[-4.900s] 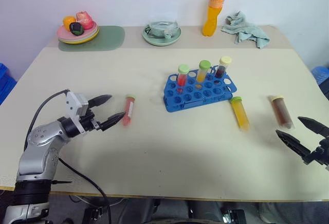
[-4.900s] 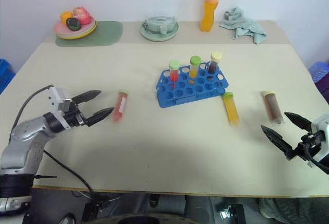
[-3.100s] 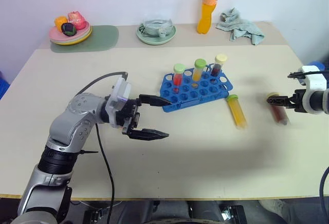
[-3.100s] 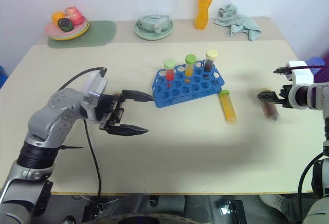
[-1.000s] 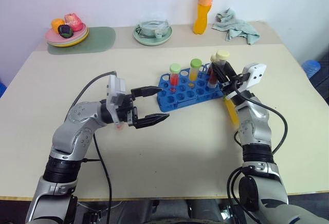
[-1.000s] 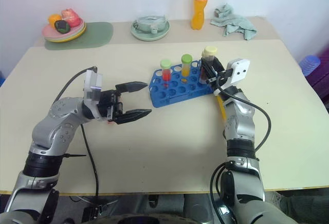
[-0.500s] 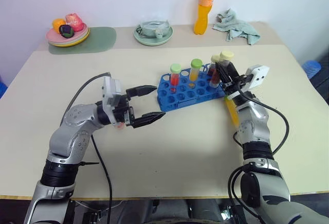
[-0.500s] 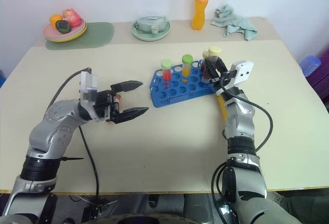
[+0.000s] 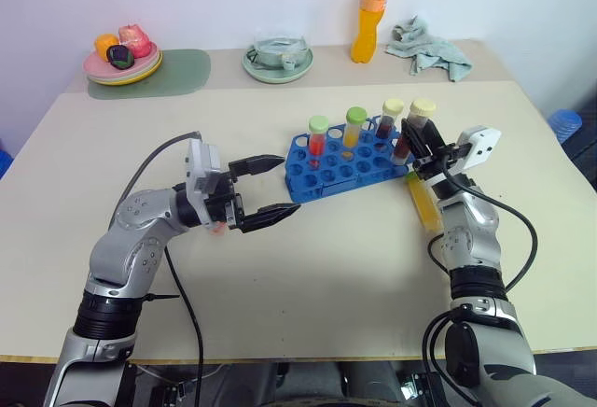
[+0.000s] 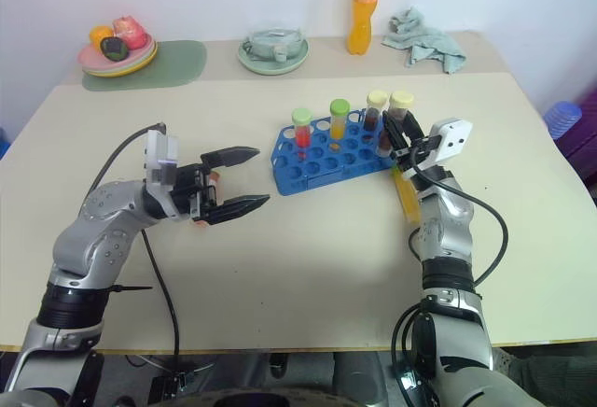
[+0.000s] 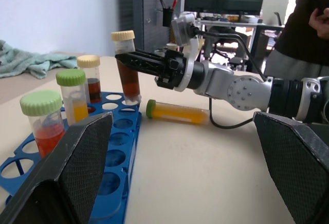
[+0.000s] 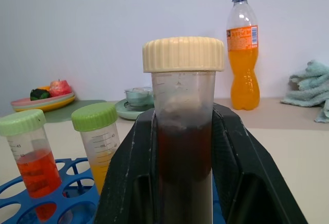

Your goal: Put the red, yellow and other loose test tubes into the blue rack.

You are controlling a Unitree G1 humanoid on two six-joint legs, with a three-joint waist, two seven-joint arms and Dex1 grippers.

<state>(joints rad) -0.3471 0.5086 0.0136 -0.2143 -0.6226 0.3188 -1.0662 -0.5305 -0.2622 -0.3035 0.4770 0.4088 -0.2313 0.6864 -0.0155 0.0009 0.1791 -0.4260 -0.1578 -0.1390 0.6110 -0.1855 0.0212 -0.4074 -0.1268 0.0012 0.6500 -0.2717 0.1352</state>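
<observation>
Now R gripper point(image 9: 417, 143) clamps brown tube point(image 9: 407, 140) upright over blue rack point(image 9: 357, 168) R end; L gripper point(image 9: 270, 187), fingers apart, hangs off rack's L side.

Silver-grey jointed arms with black cuffs, white wrist camera blocks, looping black cables, tapered black fingers point(image 9: 264, 214).

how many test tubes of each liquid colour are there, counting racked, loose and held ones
red: 2 (red tube in the rack, loose red tube mostly hidden behind the left hand)
yellow: 2 (yellow tube in the rack, loose yellow tube)
brown: 2 (brown tube in the rack, brown tube held in the right hand)
total: 6
</observation>
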